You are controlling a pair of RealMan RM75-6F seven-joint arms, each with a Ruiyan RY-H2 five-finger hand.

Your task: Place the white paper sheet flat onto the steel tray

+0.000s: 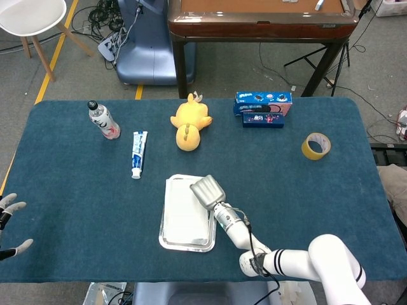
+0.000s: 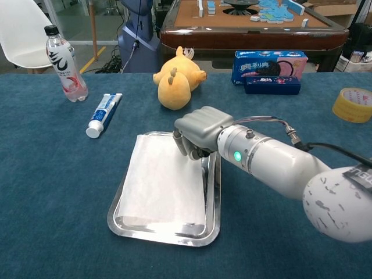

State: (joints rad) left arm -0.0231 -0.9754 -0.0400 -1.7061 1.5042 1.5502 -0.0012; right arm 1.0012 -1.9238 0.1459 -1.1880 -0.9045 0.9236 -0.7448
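The white paper sheet (image 2: pixel 163 183) lies flat inside the shiny steel tray (image 2: pixel 213 192). The right hand (image 2: pixel 197 131) rests its curled fingers on the sheet's far right corner, probably to press it down. The left hand (image 1: pixel 9 225), fingers spread and holding nothing, waits at the edge of the table with dark blue cloth (image 1: pixel 76 190). Behind stands a brown wooden table (image 1: pixel 261 16).

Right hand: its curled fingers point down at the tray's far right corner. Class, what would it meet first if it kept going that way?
Most likely the white paper sheet in the steel tray, right under the right hand; whether the fingers already touch it is unclear.
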